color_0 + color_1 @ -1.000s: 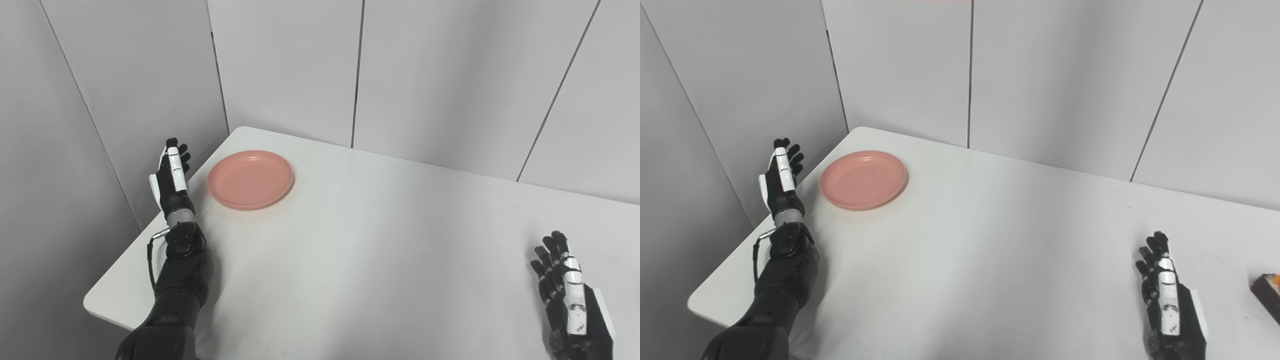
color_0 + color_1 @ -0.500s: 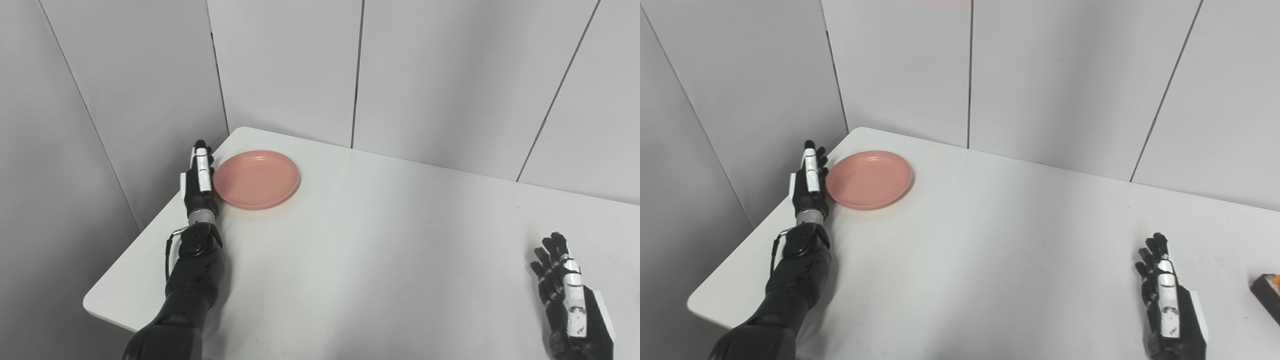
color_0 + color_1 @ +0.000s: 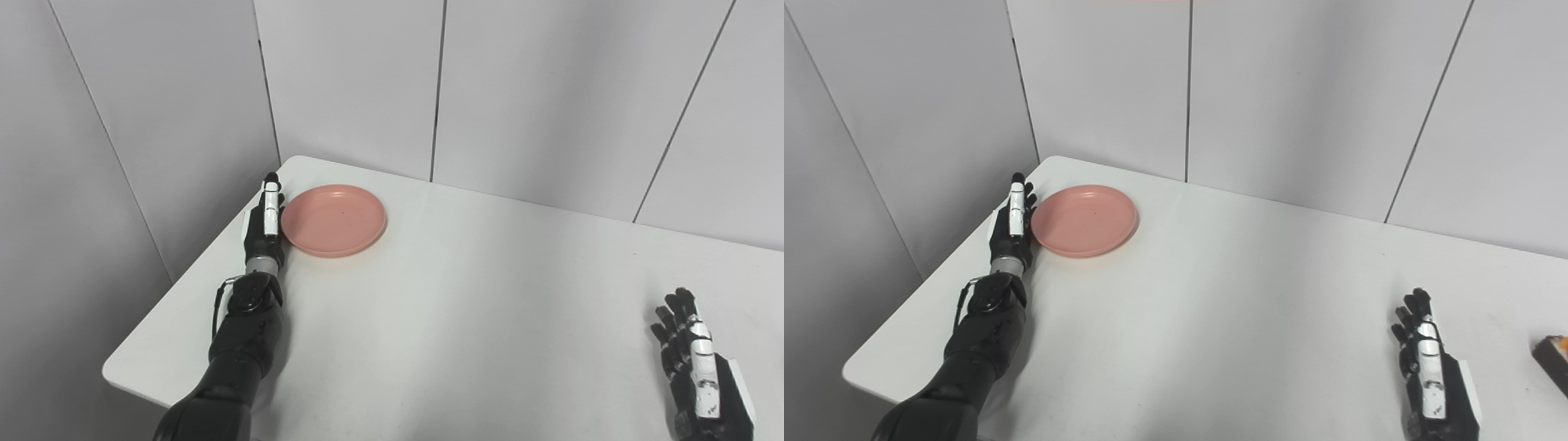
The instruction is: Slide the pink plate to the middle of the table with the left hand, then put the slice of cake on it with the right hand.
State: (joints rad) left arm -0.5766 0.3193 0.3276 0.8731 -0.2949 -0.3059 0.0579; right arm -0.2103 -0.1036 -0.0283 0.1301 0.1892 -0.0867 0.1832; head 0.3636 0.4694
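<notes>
A round pink plate (image 3: 334, 219) lies on the white table (image 3: 465, 306) near its far left corner. My left hand (image 3: 264, 223) stands edge-on, fingers straight, pressed flat against the plate's left rim; it holds nothing. My right hand (image 3: 698, 373) rests open on the table at the near right, fingers spread, nothing in it. A dark slice of cake (image 3: 1552, 356) with an orange top shows only at the right edge of the right eye view, right of my right hand (image 3: 1432, 373).
Grey wall panels (image 3: 349, 86) close in the table at the back and the left. The table's left edge (image 3: 184, 282) runs just beside my left forearm. The bare white tabletop stretches between the plate and my right hand.
My left hand swung right onto the table, met the plate's left rim and pushed the plate a short way to the right. My right hand barely moved.
</notes>
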